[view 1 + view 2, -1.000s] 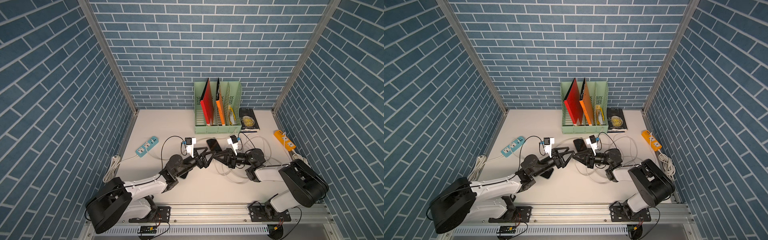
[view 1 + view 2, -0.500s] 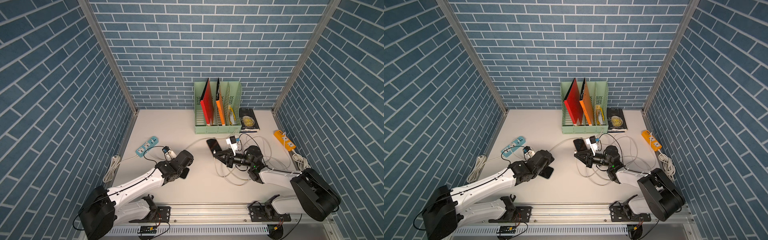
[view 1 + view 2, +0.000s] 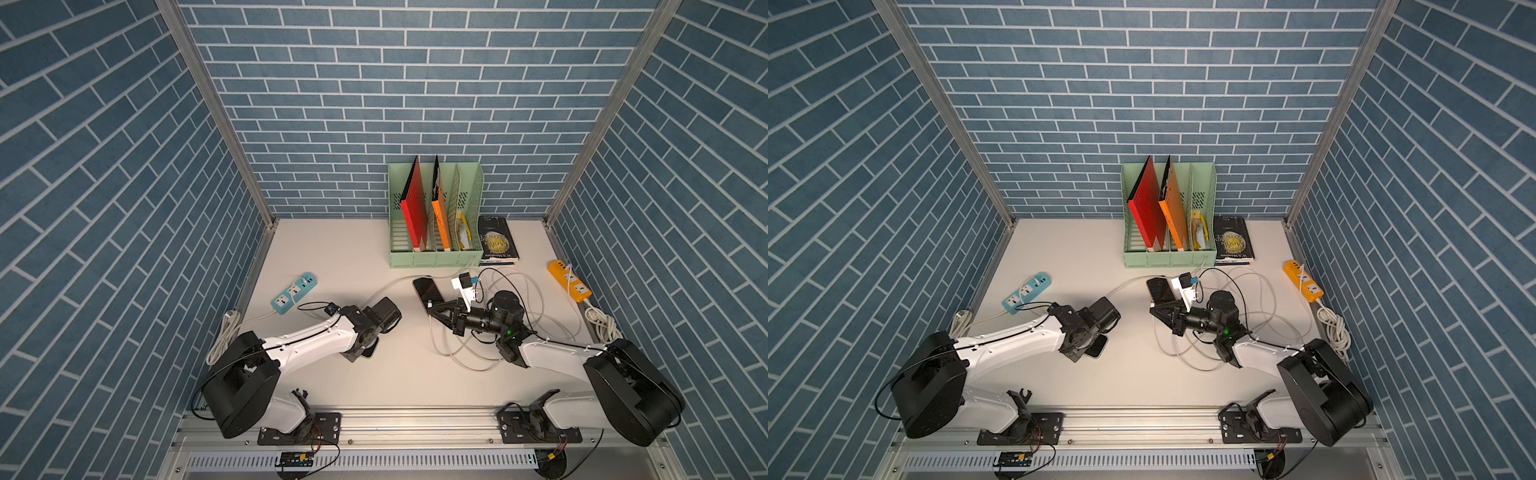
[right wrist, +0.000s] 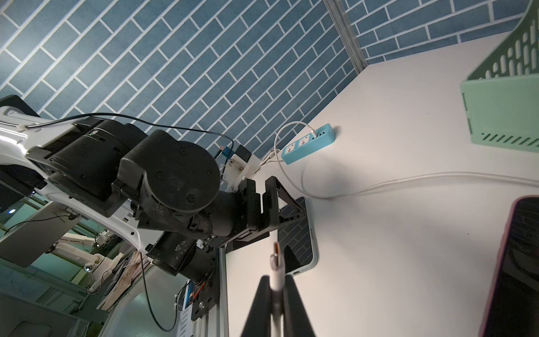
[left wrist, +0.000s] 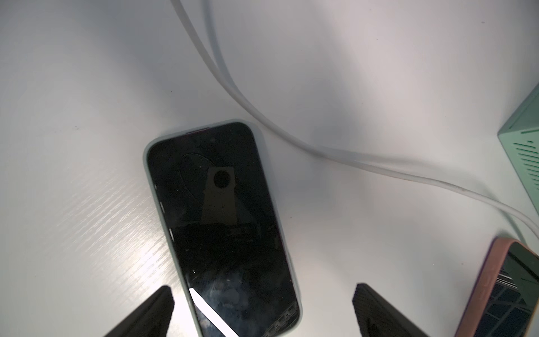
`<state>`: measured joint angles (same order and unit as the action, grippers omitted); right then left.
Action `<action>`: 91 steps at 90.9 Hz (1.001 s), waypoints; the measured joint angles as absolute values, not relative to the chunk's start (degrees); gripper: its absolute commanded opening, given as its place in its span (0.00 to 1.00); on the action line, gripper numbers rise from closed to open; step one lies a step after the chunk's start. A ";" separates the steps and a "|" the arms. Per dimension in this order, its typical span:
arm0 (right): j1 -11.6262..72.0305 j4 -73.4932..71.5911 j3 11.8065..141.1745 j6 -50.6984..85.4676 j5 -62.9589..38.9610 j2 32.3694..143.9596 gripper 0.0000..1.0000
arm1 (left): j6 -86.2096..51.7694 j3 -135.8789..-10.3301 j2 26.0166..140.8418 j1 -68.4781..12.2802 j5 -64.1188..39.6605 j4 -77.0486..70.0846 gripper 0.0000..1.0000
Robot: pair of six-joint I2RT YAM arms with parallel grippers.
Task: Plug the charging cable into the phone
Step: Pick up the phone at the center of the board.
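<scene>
Right gripper pinching cable, organizer holding red folder, orange folder, maybe packet

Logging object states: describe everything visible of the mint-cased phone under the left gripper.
The phone lies flat on the white table, dark smudged screen up and unlit, in a pale mint, rubbery-looking case. The open left gripper straddles it, apparently without touching. A white cable passes close to one short end.
</scene>
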<state>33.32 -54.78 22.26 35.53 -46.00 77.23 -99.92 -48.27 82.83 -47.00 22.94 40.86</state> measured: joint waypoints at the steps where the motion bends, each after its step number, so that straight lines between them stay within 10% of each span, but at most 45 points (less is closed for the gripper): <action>1: 33.32 -54.76 22.26 35.53 -46.00 77.23 0.00 | -100.12 -48.42 83.02 -47.00 23.00 41.08 1.00; 91: 34.04 -54.63 22.24 35.42 -44.16 77.23 0.00 | -103.13 -47.92 92.60 -41.04 22.87 38.65 1.00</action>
<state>34.04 -54.63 22.24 35.42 -44.16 77.23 -103.13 -47.92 92.60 -41.04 22.87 38.65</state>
